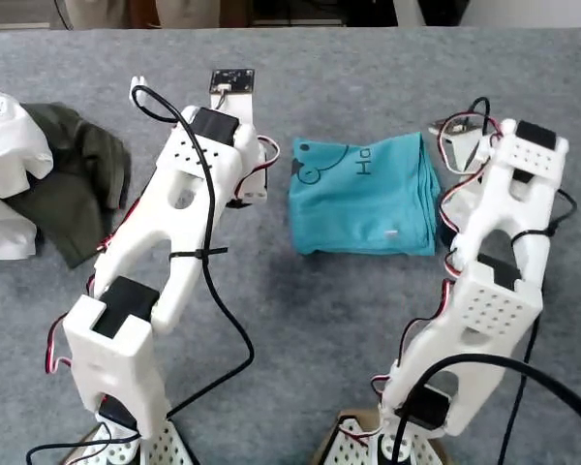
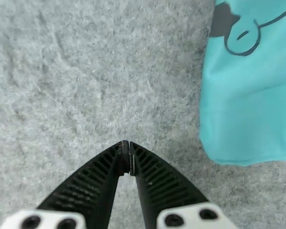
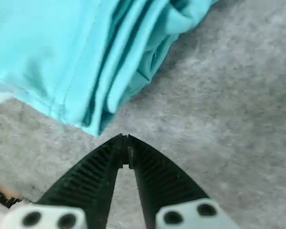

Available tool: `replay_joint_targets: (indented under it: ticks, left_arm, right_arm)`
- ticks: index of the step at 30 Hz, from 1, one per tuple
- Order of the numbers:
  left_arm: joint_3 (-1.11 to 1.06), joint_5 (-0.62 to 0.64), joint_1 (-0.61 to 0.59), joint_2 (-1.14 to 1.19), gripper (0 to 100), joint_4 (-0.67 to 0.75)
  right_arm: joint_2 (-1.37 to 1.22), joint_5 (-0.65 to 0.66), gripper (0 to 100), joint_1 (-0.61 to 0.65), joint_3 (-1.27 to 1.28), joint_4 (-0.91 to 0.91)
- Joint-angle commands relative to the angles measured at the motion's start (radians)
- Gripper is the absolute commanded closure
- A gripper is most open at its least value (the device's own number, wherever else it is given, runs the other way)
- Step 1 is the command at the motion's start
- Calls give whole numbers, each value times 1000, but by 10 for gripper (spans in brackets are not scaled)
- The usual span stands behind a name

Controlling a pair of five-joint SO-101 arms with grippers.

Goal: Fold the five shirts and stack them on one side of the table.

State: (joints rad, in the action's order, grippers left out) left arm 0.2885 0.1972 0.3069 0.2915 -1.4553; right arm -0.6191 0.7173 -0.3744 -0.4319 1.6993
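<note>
In the high view, the folded teal cotton shirt (image 1: 366,194) with a dark line drawing lies a little right of the frame's centre on the grey felt-covered table (image 1: 368,68). My white left arm (image 1: 174,213) comes up from the lower left and ends just beside the shirt's left edge. My white right arm (image 1: 504,242) comes up from the lower right and ends at the shirt's right edge. At the frame's left edge, a crumpled white shirt (image 1: 5,165) touches a crumpled dark olive shirt (image 1: 77,174), both well apart from the teal one.

In the left wrist view, my left gripper (image 2: 125,155) has its black ribbed fingers pressed tip to tip, holding nothing, over bare felt. The teal shirt lies near, apart from the tips.

In the right wrist view, my right gripper (image 3: 124,149) is also closed and empty, with the shirt's layered folded edge just beside its tips.
</note>
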Motion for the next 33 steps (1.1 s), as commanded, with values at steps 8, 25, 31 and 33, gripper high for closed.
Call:
replay_joint_targets:
  ticks: [8, 25, 31, 33]
  left_arm:
    - [21, 11, 15, -62, 981, 213]
    - [253, 164, 115, 387, 981, 601]
    - [591, 164, 48, 704, 981, 499]
    - [743, 164, 38, 736, 981, 381]
  right_arm:
    - [71, -121, 997, 217, -390, -77]
    - [-450, -299, 997, 153, -783, -193]
    - [-591, -293, 997, 120, -970, -141]
    - [-607, -290, 997, 128, -1036, -75]
